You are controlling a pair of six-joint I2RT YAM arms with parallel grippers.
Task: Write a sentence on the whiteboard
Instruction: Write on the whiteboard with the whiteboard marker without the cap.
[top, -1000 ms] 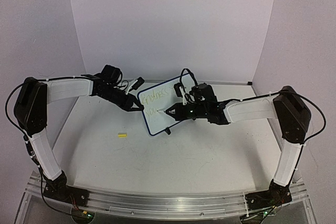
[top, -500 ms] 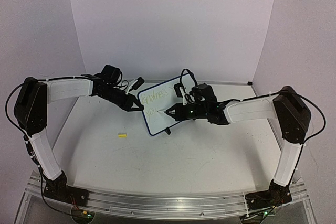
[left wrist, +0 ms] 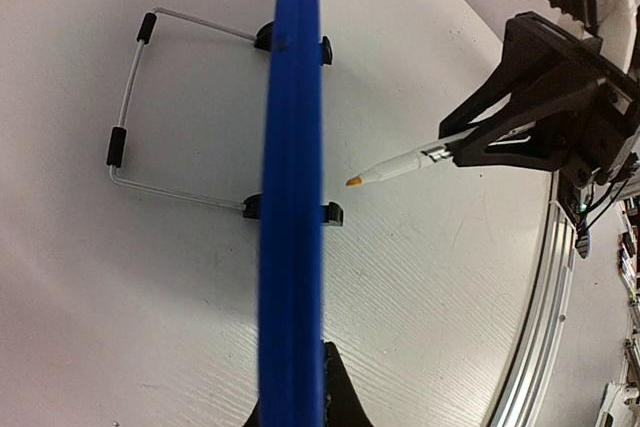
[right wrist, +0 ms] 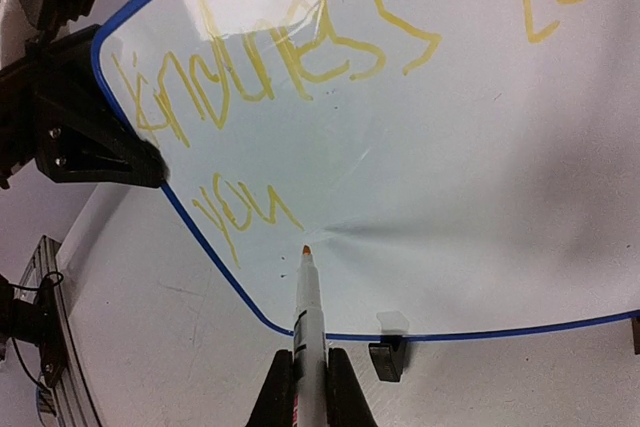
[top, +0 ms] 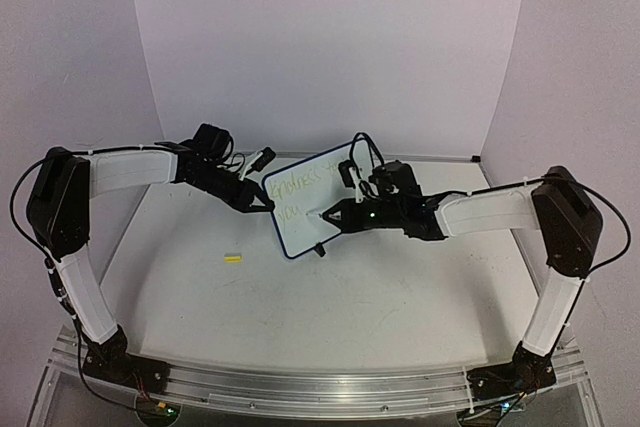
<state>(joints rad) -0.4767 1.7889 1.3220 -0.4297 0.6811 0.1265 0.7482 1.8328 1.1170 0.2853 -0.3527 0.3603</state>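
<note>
Tho faint: 2 lines [right wrist: 300, 59], 1 whiteboard [right wrist: 450, 167]

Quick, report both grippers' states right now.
Left gripper: shut on the whiteboard, clamped on its edge.
Right gripper: shut on the marker.

From where I stand, the left arm [top: 125, 169] rises from the near left corner of the tabletop [top: 350, 317], bends sharply at the elbow and stretches right toward the whiteboard. The left end effector [top: 262, 203] is clamped on the whiteboard [top: 305, 235] rim. The right arm [top: 490, 212] mirrors it from the near right corner, forearm almost level. The right end effector [top: 336, 214] is closed tight around a marker [right wrist: 303, 297].
</note>
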